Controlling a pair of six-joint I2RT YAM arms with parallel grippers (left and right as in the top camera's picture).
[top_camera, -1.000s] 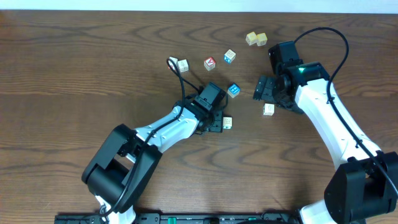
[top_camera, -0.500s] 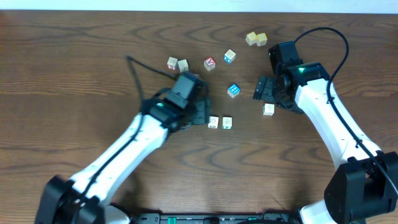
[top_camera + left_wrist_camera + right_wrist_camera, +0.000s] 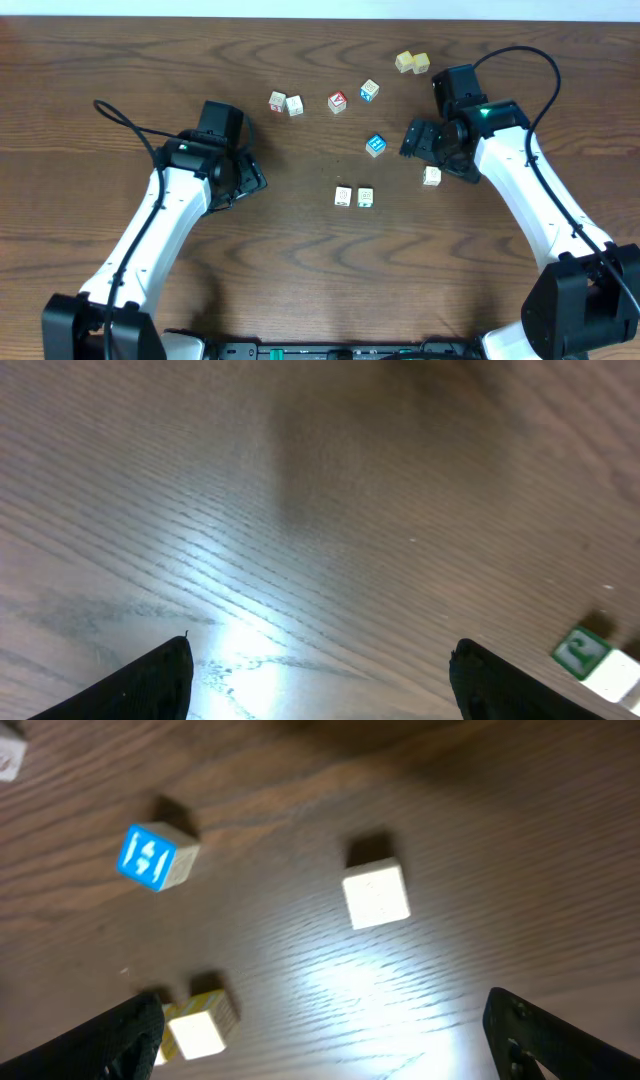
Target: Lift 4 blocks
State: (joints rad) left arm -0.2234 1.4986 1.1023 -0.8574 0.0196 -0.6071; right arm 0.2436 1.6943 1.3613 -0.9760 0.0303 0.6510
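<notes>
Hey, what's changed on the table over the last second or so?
The left gripper pulled back from the middle toward its own side and is now open and empty. That uncovered a cream block lying beside a second cream block; it was probably let go there. The right gripper stayed open where it was, and the other cubes did not move.

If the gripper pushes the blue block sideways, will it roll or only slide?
The blue block is a flat-faced cube resting on one face, so it probably slides, not rolls. It looks rigid, likely keeping shape when squeezed. Tiny beside the right gripper, it is probably light.
</notes>
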